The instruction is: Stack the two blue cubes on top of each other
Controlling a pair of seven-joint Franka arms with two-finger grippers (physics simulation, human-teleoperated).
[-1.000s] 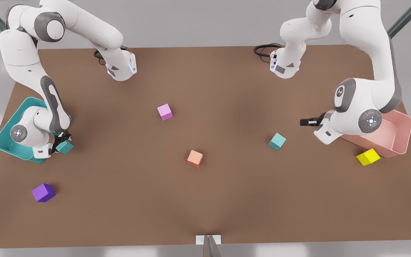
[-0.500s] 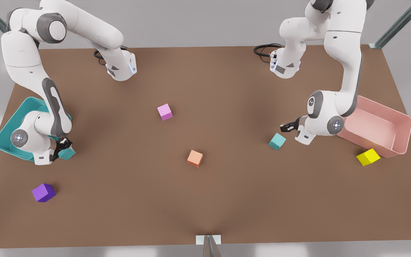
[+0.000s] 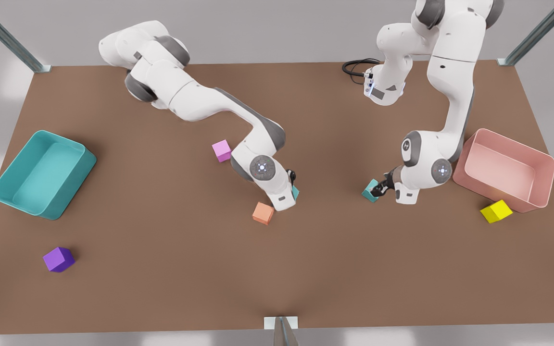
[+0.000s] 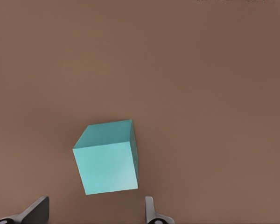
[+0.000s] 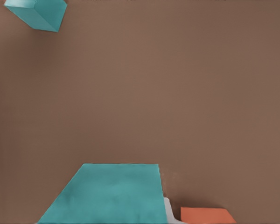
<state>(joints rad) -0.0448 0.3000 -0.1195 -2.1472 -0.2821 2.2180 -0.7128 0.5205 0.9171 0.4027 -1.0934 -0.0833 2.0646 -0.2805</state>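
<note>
— What's on the worktop [image 3: 161,269]?

— A teal bin [image 3: 77,185] by the edge on the front view's left, a pink bin [image 3: 544,185] by the opposite edge.

— The grippers?

— The right gripper [image 3: 292,185] hangs over the middle, clenched on the held blue cube [image 3: 295,193], which sits just beside an orange cube [image 3: 262,213]. The left gripper [image 3: 379,189] is low over the free blue cube [image 3: 370,192], between the middle and the pink bin. Its fingers [image 4: 150,211] are spread apart, not touching the cube in the left wrist view.

— Other cubes?

— Pink [image 3: 222,150] near the middle, yellow [image 3: 496,211] touching or just beside the pink bin, purple [image 3: 58,259] towards the near corner on the front view's left.
</note>
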